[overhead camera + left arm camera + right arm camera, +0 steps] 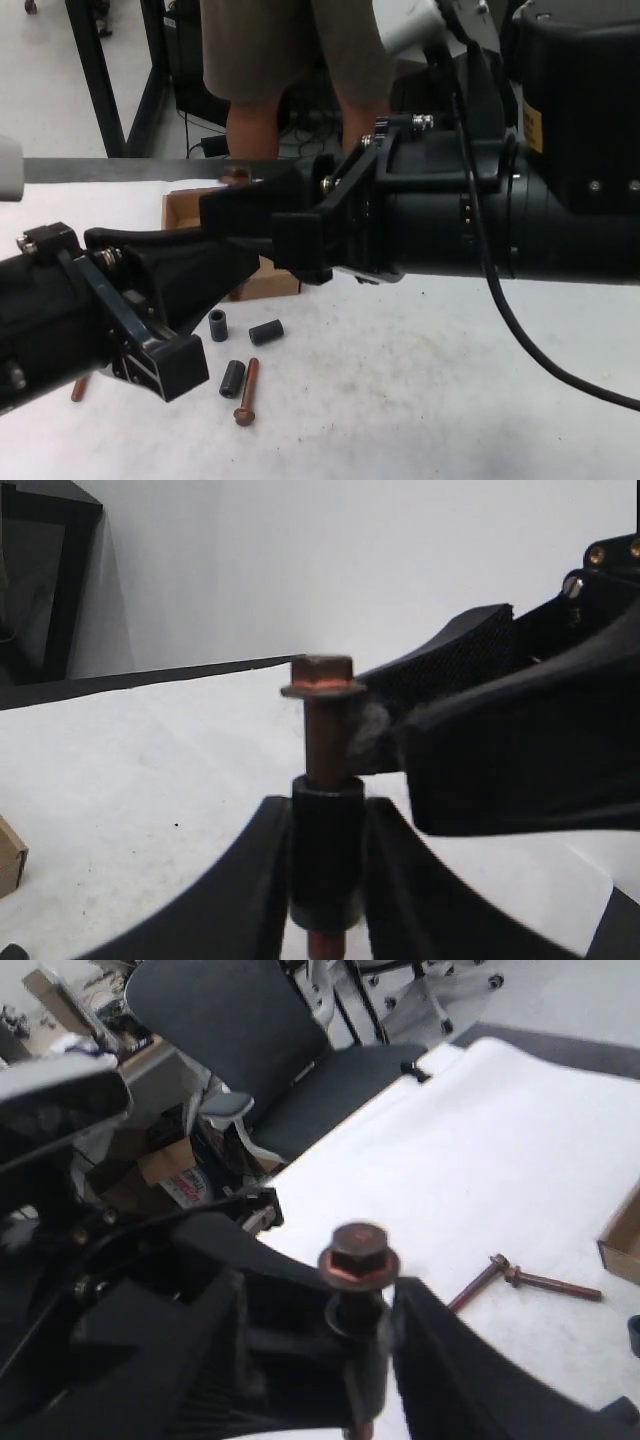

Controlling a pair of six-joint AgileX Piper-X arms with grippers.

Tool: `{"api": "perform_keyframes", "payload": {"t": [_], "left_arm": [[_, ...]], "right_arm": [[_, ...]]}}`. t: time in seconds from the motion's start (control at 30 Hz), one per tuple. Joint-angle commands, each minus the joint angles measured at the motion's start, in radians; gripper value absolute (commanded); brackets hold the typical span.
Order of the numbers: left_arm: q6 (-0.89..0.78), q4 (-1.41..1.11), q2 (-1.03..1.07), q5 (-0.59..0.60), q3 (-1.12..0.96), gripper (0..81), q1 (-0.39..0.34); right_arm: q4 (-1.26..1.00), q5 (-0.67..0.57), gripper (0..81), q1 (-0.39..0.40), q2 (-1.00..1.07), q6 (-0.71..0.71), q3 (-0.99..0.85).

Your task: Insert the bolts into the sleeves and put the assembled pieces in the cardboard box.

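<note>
A black sleeve [326,850] stands upright between the fingers of my left gripper [325,885], which is shut on it. A copper bolt [322,715] runs down through the sleeve, its hex head above and its tip poking out below. My right gripper [385,725] meets the bolt's shank just under the head. In the right wrist view the bolt [358,1257] sits between that gripper's fingers [362,1380]. Both grippers meet above the bench in front of the cardboard box [185,208]; the arms cover most of it.
Three loose black sleeves [218,325] [266,332] [232,378] and a bolt [247,392] lie on the white bench below the arms. Another bolt [78,388] lies at the left. Two bolts [480,1282] [555,1285] rest near the box corner [620,1240].
</note>
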Motion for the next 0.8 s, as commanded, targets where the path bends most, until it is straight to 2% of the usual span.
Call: {"api": "perform_keyframes", "payload": {"t": [0.0, 0.27, 0.47, 0.6, 0.77], "left_arm": [[-0.003, -0.076, -0.007, -0.023, -0.015, 0.8, 0.0], [-0.003, -0.076, -0.007, -0.023, -0.015, 0.8, 0.0], [0.099, -0.073, 0.002, -0.113, -0.015, 0.8, 0.008], [0.133, -0.073, 0.069, -0.091, -0.015, 0.8, 0.081], [0.189, -0.075, 0.242, 0.082, -0.053, 0.8, 0.252]], "right_arm": [[0.076, -0.014, 43.8, 0.004, -0.01, -0.053, 0.0], [0.139, 0.049, 43.8, 0.002, -0.053, -0.119, 0.0], [0.2, 0.065, 43.8, -0.01, -0.114, -0.146, 0.0], [0.288, 0.065, 43.8, -0.04, -0.159, -0.16, 0.0], [0.478, 0.091, 43.8, -0.083, -0.212, -0.267, 0.0]]}}
